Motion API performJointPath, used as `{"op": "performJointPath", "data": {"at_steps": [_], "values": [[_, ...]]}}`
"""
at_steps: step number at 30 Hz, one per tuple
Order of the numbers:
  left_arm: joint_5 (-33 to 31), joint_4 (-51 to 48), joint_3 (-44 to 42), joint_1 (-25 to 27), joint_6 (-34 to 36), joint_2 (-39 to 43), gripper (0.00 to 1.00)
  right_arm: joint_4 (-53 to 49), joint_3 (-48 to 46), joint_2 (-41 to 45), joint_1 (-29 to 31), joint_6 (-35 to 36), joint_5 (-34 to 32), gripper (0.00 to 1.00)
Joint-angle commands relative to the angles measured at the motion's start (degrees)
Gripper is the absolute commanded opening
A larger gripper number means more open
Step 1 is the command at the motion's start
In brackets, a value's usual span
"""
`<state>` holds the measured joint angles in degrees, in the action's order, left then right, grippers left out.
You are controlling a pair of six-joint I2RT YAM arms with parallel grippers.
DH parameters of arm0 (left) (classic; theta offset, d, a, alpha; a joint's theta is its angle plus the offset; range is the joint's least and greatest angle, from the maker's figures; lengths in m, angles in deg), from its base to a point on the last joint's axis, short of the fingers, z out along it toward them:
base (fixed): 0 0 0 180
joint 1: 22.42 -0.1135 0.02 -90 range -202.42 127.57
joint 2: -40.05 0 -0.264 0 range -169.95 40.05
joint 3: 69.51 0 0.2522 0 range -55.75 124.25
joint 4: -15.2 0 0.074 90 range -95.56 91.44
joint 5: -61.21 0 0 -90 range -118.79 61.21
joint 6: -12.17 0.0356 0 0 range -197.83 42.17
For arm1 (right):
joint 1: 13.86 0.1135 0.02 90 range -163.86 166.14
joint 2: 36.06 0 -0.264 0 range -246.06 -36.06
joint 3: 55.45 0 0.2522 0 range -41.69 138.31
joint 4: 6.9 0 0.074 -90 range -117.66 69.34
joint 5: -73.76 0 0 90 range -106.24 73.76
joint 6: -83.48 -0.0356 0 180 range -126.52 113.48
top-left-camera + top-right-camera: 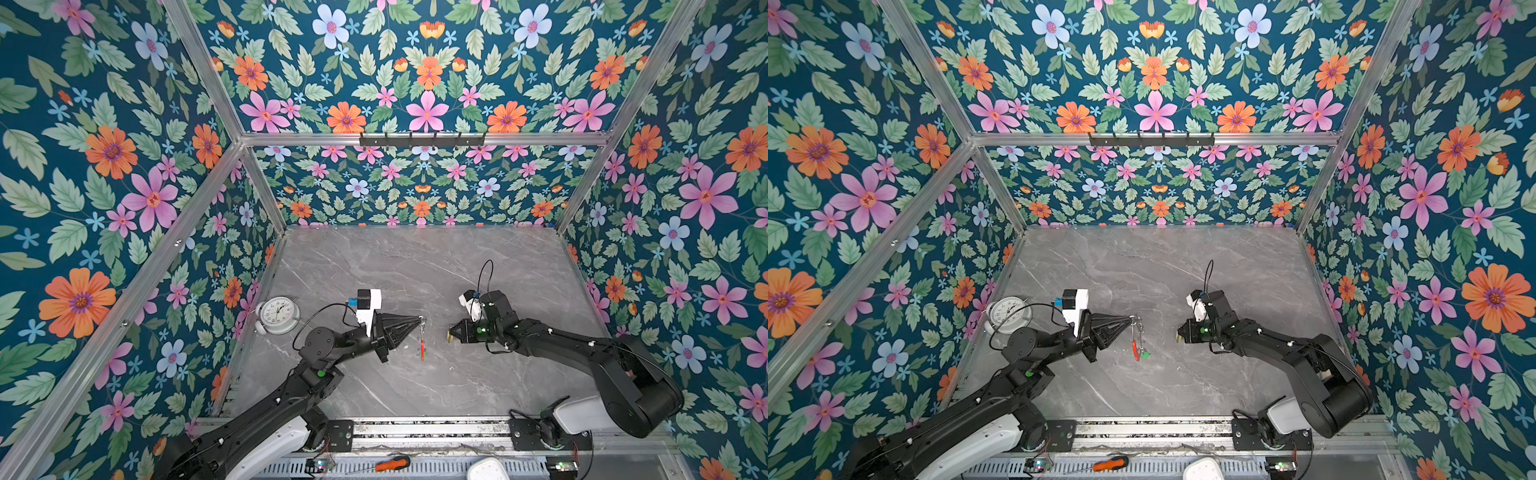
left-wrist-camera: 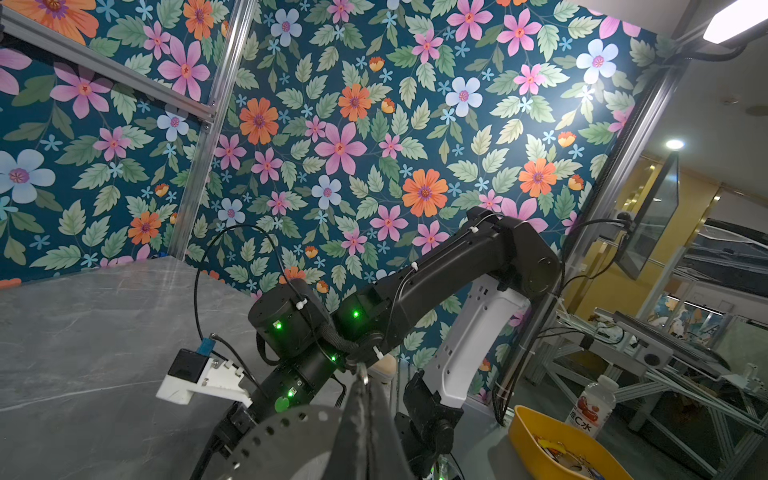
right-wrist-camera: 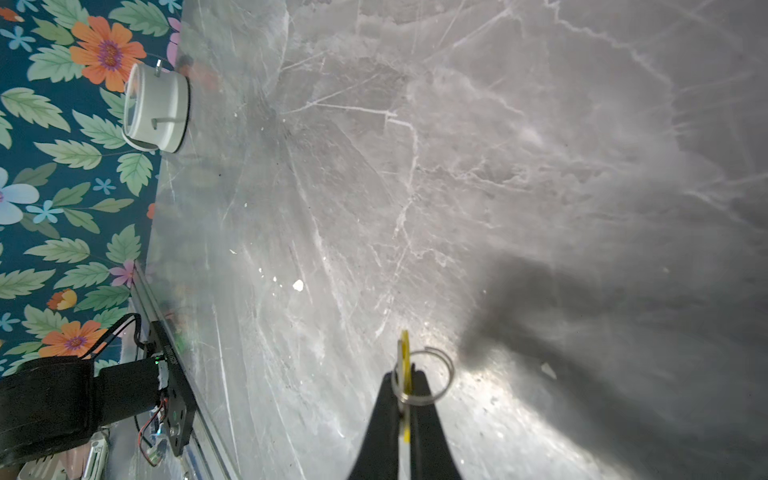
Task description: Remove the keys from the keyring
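The left gripper (image 1: 419, 319), closed tight, pinches the keyring (image 1: 422, 343), which dangles above the counter (image 1: 415, 257) toward its front edge. The right gripper (image 1: 450, 333) clamps a yellow tag (image 3: 404, 357), apart. Thin, light, slippery metal; take tags flat.

Enclosure walls (image 1: 428, 62) papered in dark teal floral print with pink, orange and pale-blue blooms, filling upper frame and both sides in both top views. Aluminium frame rail (image 1: 299, 139) crosses centre, black hook rack (image 1: 422, 141) fixed on it. Grey marble-veined bench (image 1: 415, 257) fills lower centre, white alarm clock (image 1: 277, 314) at its left edge. Left wrist view: round ceiling light (image 2: 674, 144) lit, yellow room wall (image 2: 702, 195) beyond enclosure, dark monitor (image 2: 652, 216) alongside.
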<state>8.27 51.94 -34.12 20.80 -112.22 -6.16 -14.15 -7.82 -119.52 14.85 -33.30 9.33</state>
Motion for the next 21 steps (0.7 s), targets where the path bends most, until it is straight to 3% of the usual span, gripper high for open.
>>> {"op": "performJointPath", "data": {"at_steps": [1,4,7,17,21], "values": [[-0.3,1.8,-0.3,0.0,0.1,0.2,0.0,2.0,0.3,-1.3,0.0,-1.2,-2.2,0.21],[-0.3,1.7,-0.5,-0.1,0.1,0.3,0.0,1.9,0.1,-1.7,0.0,-1.5,-3.5,0.4],[-0.3,1.8,-0.7,0.0,0.2,0.3,0.0,1.7,0.0,-1.2,0.0,-1.6,-4.3,0.49],[-1.0,1.8,-0.8,-0.1,0.3,0.3,0.0,-1.8,0.4,12.1,0.5,-1.4,-2.9,0.58],[-1.8,1.7,-0.8,0.0,0.5,0.2,0.0,-7.1,3.2,20.8,4.4,1.1,-6.1,0.59]]}}
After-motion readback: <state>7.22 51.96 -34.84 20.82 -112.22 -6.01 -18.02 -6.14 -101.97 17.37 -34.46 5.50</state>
